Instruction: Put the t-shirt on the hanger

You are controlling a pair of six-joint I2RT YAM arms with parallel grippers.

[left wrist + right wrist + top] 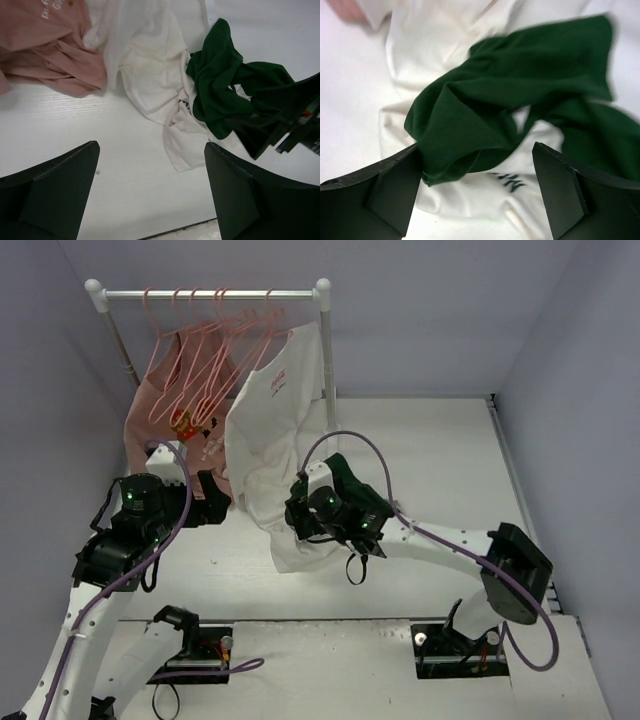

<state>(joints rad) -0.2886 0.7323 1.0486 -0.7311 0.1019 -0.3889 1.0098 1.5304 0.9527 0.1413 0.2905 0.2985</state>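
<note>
On the white table (450, 460), below the clothes rail (210, 293), three shirts lie close together. The salmon-pink shirt (150, 410) and the white shirt (270, 420) hang down from the rail. The t-shirt (510, 100) is in a crumpled heap on the table right under the right gripper (476, 150). Its green parts are bunched on top and some dark letters (507, 181) peek out. The pink hangers (205, 350) are up on the rail, well away from it. Both the right gripper and the left gripper (151, 147) have their fingers wide apart and hold nothing. The t-shirt looks soft, light and floppy, so it will likely sag and fold when lifted. I think the thick green fold (450, 125) is a good place to pinch.
</note>
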